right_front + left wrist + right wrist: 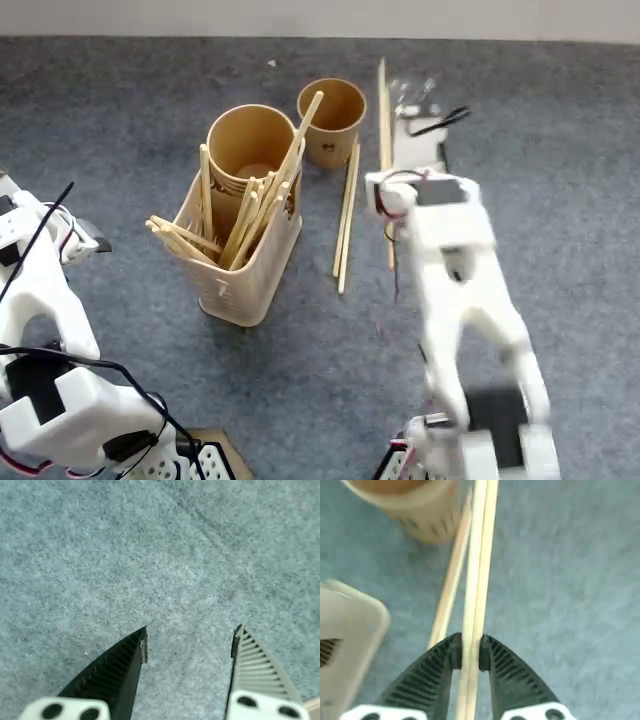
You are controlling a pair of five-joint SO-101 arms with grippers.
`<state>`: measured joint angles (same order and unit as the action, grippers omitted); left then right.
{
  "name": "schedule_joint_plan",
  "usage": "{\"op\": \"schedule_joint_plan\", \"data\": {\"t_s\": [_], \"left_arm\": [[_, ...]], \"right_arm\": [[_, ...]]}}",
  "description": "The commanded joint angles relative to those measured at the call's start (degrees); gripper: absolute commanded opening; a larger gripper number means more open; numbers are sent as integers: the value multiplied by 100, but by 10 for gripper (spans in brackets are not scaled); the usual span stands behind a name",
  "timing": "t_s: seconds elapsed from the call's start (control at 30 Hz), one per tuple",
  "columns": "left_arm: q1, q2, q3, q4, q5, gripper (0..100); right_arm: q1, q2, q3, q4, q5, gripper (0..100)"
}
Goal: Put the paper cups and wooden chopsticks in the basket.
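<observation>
I saw my right gripper (pixel 470 652) clenched on a pair of wooden chopsticks (pixel 481 555), while the left gripper (pixel 190 641) stood wide open above the grey carpet (pixel 150 555).

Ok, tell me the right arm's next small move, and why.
Probably a short lift straight up. The right end effector is shut on a pair of chopsticks, already well above the carpet, and the basket stands beside it with a tall wall; raising them higher first should let them clear its rim.
</observation>
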<state>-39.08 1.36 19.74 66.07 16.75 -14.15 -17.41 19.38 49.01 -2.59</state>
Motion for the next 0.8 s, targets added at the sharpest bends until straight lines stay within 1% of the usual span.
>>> {"op": "schedule_joint_plan", "data": {"t_s": [0.0, 0.07, 0.17, 0.27, 0.43, 0.77], "left_arm": [[101, -101, -22, -62, 35, 288], [101, -101, -22, -62, 35, 288], [84, -101, -13, -62, 35, 288], [75, -101, -13, -62, 35, 288], [75, -101, -13, -70, 35, 288], [92, -92, -13, -229, 35, 288]], "right_arm": [[-277, -1807, -40, 31, -79, 5], [-673, -2255, -48, -119, -105, 5], [-1473, -2651, -40, -752, -105, 5], [-2088, -2774, -40, -1420, -70, 5], [-2747, -2756, 145, -2580, -70, 5], [-3582, -2826, 2404, -4857, -105, 5]]}}
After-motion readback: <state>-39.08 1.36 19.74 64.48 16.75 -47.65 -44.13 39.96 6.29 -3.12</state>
